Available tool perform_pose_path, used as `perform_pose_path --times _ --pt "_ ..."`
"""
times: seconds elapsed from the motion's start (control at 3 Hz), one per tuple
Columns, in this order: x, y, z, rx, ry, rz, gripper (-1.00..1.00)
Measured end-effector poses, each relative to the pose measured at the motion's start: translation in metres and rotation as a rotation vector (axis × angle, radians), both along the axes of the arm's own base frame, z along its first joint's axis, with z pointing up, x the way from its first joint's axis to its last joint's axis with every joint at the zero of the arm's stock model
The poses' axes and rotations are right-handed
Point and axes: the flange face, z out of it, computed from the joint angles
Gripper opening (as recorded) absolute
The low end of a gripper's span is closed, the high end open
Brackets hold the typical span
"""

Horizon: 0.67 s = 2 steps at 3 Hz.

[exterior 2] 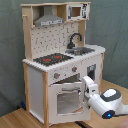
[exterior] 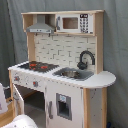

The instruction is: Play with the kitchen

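Kitchen point(exterior: 65, 75): a tall toy unit of white panels and pale wood edging, filling most of both exterior views; it stands against a grey-green backdrop, on a wooden floor point(exterior 2: 15, 119) in the second exterior view.
Backdrop point(exterior: 116, 45): plain dull cloth or wall, faintly creased.
Back wall point(exterior: 62, 49): white, marked with a brick-like pattern, between the upper shelf and the counter.
Counter point(exterior: 102, 79): smooth white top with a rounded end at the first exterior view's right.
Oven door point(exterior 2: 67, 100): white frame with a large clear window, light-wood trim; in the second exterior view it stands ajar, and the arm's end sits at its right edge.
Robot arm point(exterior 2: 107, 102): glossy white rounded casing with a dark joint and a blue light, cut off by the second exterior view's lower right corner; only a white blur at the bottom edge of the first exterior view.
Hood point(exterior: 40, 26): grey, sloped, under the top shelf.
Microwave point(exterior: 74, 23): white box with a light window and a keypad strip, on the upper shelf.
Stovetop point(exterior: 36, 65): flat black plate with red rings.
Sink point(exterior: 72, 74): shallow grey metal basin, just beside the stovetop.
Faucet point(exterior: 85, 59): black, arched, behind the sink.
Knobs point(exterior 2: 65, 72): small, round, reddish-centred, on the front panel.
Pincer point(exterior 2: 88, 86): at the door's edge; its fingers are opening.
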Motion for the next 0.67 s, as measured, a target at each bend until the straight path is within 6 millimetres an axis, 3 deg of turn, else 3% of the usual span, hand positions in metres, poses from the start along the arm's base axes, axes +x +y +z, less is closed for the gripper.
perform_pose_path --times 0.67 --pt "-0.030 0.014 0.072 -0.056 -0.072 -0.018 1.00"
